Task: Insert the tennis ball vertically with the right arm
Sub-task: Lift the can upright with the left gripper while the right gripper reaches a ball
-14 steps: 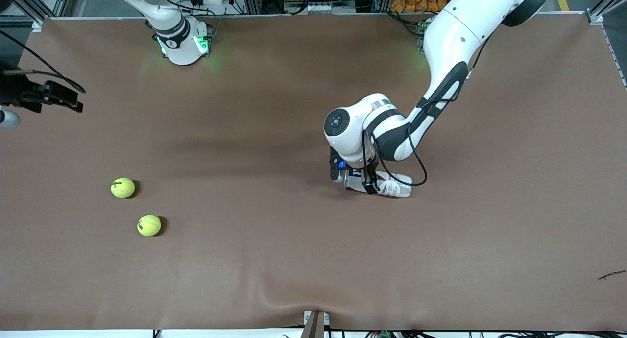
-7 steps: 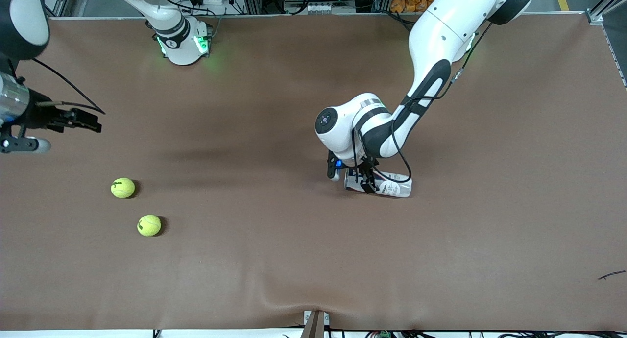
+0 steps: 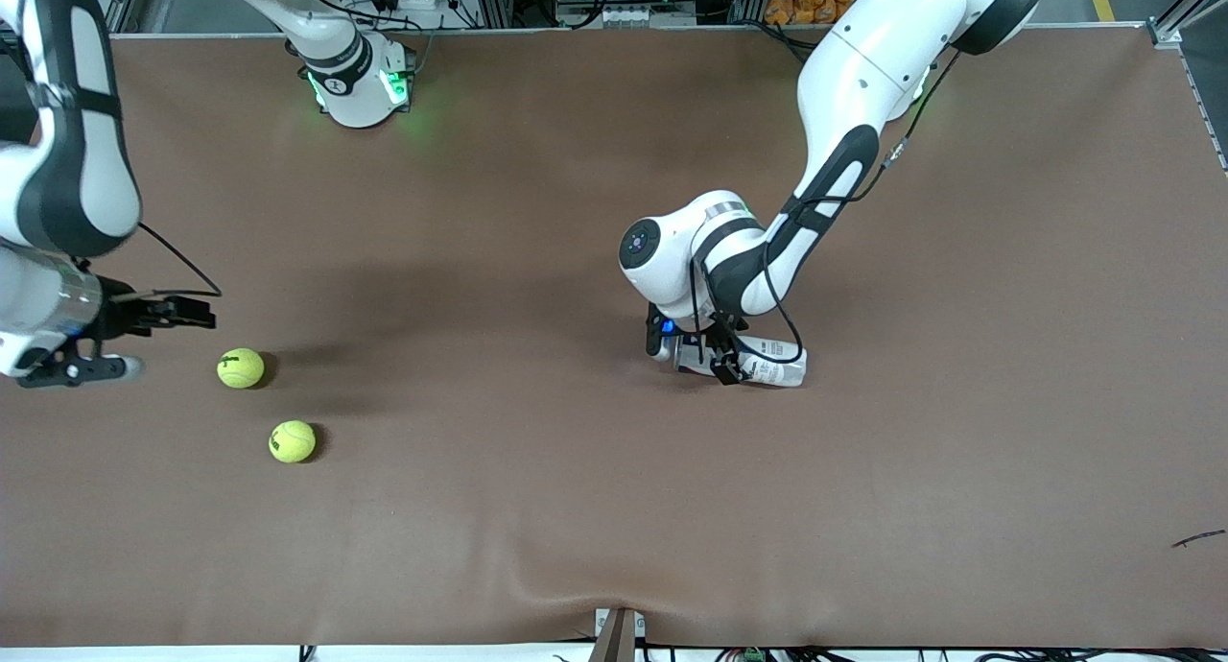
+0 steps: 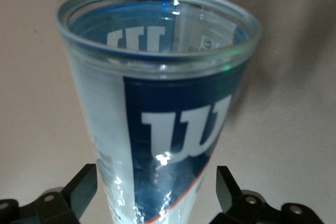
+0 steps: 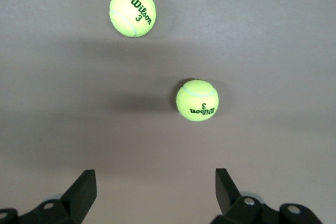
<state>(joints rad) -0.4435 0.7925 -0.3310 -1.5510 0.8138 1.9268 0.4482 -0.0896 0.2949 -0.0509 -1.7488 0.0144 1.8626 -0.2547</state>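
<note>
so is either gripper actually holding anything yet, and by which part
Nothing is held. The left gripper is open astride the lying ball can, fingers apart from it. The right gripper is open over bare table.

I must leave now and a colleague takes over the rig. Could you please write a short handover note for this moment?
Left gripper: open, fingers on both sides of the tennis ball can, which lies on its side on the table; no grip yet.
Right gripper: open, empty, beside the farther tennis ball.
The nearer tennis ball lies close to it, toward the front camera.
Done: nothing inserted.
Left: stand the can upright, pick a ball with the right gripper, put it in from above.
</note>
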